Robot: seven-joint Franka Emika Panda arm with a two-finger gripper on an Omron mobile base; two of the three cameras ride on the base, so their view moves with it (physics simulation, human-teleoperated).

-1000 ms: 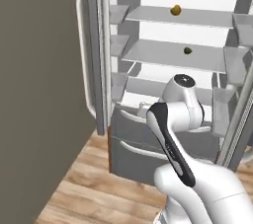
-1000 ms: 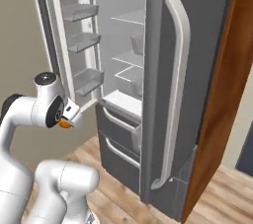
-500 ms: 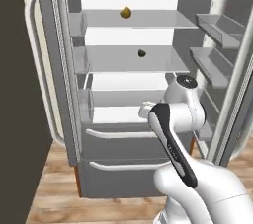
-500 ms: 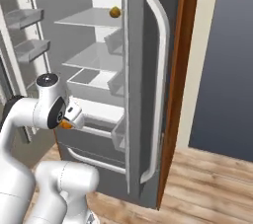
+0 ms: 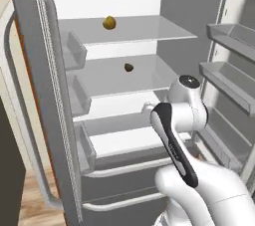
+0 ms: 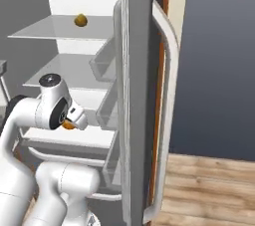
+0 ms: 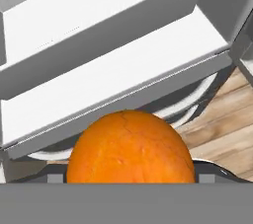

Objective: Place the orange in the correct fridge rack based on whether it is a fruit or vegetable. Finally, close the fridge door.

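Observation:
In the hand view the orange [image 7: 129, 149] fills the lower middle, a bright ball pinched in my gripper [image 7: 129, 174], which is shut on it. From the right base view a sliver of the orange [image 6: 66, 125] peeks out under the gripper [image 6: 73, 119], low in front of the open fridge. The fridge rack [image 5: 112, 79], second from the top, carries a small dark lump [image 5: 128, 67]. It lies above and behind my wrist. A tan-brown round item [image 5: 109, 22] rests on the top shelf. In the left base view my own arm hides the gripper.
Both doors stand open: the left door with bins [image 5: 74, 51] and the right door's bins [image 5: 230, 36]. A door edge with a long handle [image 6: 168, 95] rises close on the right. Closed drawers [image 5: 124, 170] sit under the shelves, above the wooden floor [image 6: 214, 185].
The whole picture has shifted: the base has moved, and the fridge interior is now closer and seen more head-on. The arm keeps the same pose with the orange in its grip.

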